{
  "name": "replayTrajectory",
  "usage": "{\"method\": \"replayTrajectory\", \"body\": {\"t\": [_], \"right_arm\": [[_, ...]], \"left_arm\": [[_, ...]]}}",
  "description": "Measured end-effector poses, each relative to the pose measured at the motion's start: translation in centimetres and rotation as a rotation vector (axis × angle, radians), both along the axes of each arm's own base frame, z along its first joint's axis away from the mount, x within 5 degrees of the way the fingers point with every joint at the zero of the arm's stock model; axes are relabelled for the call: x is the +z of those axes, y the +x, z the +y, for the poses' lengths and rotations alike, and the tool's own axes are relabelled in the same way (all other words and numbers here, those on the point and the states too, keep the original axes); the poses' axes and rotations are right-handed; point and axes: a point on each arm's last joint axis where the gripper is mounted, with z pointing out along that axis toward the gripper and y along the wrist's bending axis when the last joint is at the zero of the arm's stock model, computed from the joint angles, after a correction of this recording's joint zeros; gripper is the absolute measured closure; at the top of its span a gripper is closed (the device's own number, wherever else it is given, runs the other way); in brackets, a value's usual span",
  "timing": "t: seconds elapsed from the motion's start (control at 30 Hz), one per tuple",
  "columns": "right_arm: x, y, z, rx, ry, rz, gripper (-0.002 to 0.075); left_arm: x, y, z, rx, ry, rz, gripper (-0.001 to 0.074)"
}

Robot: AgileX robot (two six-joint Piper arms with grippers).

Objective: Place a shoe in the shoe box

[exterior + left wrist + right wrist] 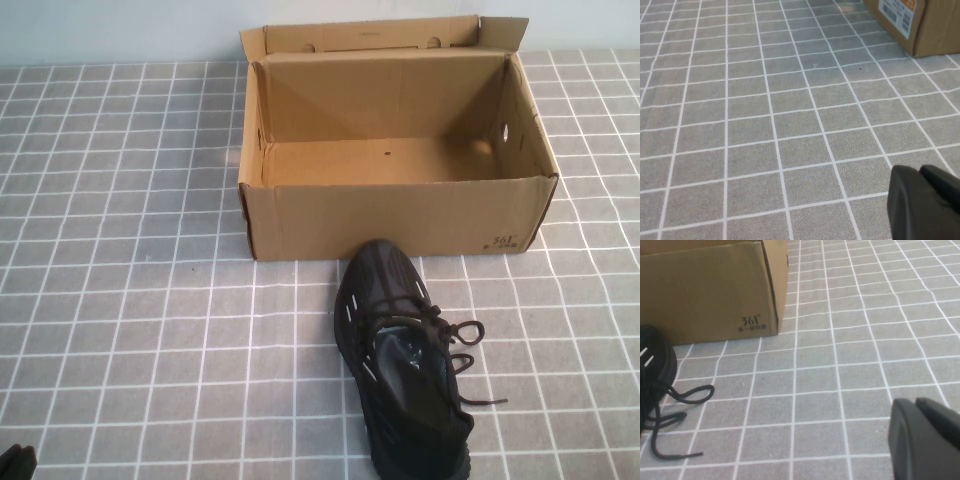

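The black knit shoe (405,355) lies on the table just in front of the open brown shoe box (395,215), its toe touching the box's front wall. Its toe and loose laces show in the right wrist view (657,375), beside the box corner with dark print (710,290). My left gripper (920,172) is shut and empty, low over bare tiles far left of the shoe; a dark bit of it shows in the high view (15,462). My right gripper (916,405) is shut and empty, right of the shoe, out of the high view.
The table is covered with a grey cloth with a white grid (130,300). The box's lid flap (380,38) stands up at the back against the wall. A labelled box corner (912,22) shows in the left wrist view.
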Motion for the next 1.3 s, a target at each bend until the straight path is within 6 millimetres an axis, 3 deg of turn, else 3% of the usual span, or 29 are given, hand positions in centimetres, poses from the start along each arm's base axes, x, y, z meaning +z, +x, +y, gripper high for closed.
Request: {"method": "replayTrajectory", "body": {"t": [0.2,0.57,0.9,0.97,1.1,1.2,1.3], "right_arm": [[0.2,0.0,0.2,0.002,0.072,-0.008,0.0742],[2.4,0.3,-0.2,-0.08,0.495,-0.217,0.0742],[2.6,0.2,0.3,-0.052,0.664,-0.158,0.0742],[3.7,-0.1,0.9,0.009,0.661,-0.125,0.0743],[8.0,-0.6,2.0,0.13,0.532,-0.024,0.0742],[11.1,-0.1,2.7,0.202,0.408,0.137,0.0742],[12.6,1.3,3.2,0.257,0.296,0.362,0.0742]], "left_arm": [[0.0,0.0,0.0,0.0,0.0,0.0,0.0736],[0.0,0.0,0.0,0.0,0.0,0.0,0.0736],[0.0,0.0,0.0,0.0,0.0,0.0,0.0736],[0.0,0.0,0.0,0.0,0.0,0.0,0.0736],[0.0,0.0,0.0,0.0,0.0,0.0,0.0736],[0.0,0.0,0.0,0.0,0.0,0.0,0.0736],[0.0,0.0,0.0,0.0,0.0,0.0,0.0736]]}}
